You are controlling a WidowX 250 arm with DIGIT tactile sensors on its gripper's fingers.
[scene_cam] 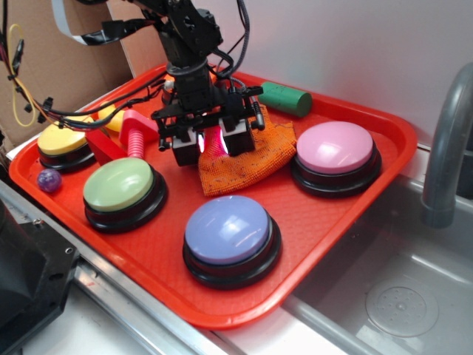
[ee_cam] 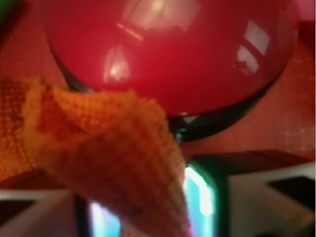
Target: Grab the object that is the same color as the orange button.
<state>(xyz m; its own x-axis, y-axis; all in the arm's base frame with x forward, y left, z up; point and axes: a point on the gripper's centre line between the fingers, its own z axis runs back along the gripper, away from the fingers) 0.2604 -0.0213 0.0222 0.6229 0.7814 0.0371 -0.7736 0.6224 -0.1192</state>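
The orange knitted cloth (scene_cam: 247,159) lies crumpled near the middle of the red tray (scene_cam: 369,192), between the pink button (scene_cam: 335,148) and the robot's hand (scene_cam: 213,142), with a green cylinder (scene_cam: 285,98) behind it. The hand sits right over the cloth's left edge. In the wrist view a fold of the cloth (ee_cam: 123,163) rises in a peak between the two pale fingers (ee_cam: 266,197), so the hand appears to be pinching that fold, though the contact itself is blurred.

The cloth looks light, soft and floppy, with an open, bumpy weave that should give the fingers good friction. It will drape and stretch rather than hold its shape, so a pinch on a raised fold or on bunched material seems safer than on a single thin edge, which could slide out. Nothing about it looks fragile. The loose weave might snag on the fingertips.

The wrist view also shows a glossy red dome on a black base (ee_cam: 168,54) just beyond the cloth; I cannot tell from its blurred colour whether this is the orange button. In the exterior view the arm hides that spot.

Green (scene_cam: 118,185), lilac (scene_cam: 229,229) and yellow (scene_cam: 63,139) buttons also sit on the tray. No brand, label or writing is readable anywhere.
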